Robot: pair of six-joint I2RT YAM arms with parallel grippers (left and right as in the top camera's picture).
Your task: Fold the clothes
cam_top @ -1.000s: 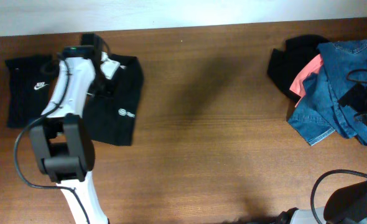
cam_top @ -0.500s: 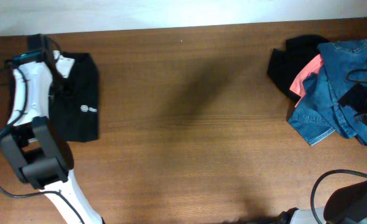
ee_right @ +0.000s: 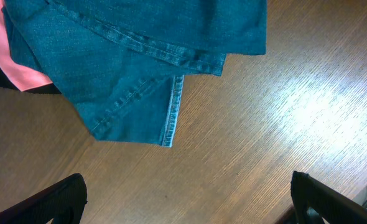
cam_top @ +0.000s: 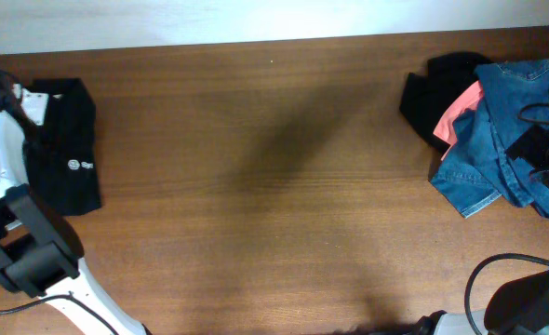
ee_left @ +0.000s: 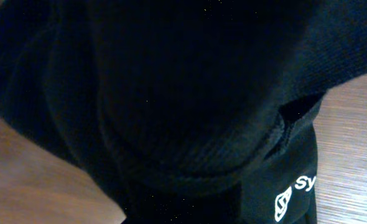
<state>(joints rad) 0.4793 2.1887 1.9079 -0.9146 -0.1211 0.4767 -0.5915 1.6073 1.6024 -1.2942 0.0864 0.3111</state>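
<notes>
A folded black shirt (cam_top: 65, 158) with a small white logo lies at the table's far left. My left gripper (cam_top: 9, 88) sits at the middle of the shirt's left side, shut on the cloth. Black fabric and white lettering (ee_left: 295, 190) fill the left wrist view, and the fingers are hidden in it. At the far right lies a heap of clothes: blue denim (cam_top: 493, 140), a coral-pink piece (cam_top: 459, 110) and a black piece (cam_top: 431, 88). My right gripper (ee_right: 190, 205) hangs open over bare wood just beside the denim hem (ee_right: 171, 112), with nothing between its fingers (ee_right: 59, 199).
The brown wooden table (cam_top: 274, 186) runs between shirt and heap. A pale wall strip (cam_top: 256, 19) borders the far edge. Black cables (cam_top: 498, 270) loop near the right arm's base at the front right.
My left arm has dragged the folded black shirt leftward to the table's left edge, covering the swoosh-marked piece seen earlier. The right arm and the heap have not moved.
</notes>
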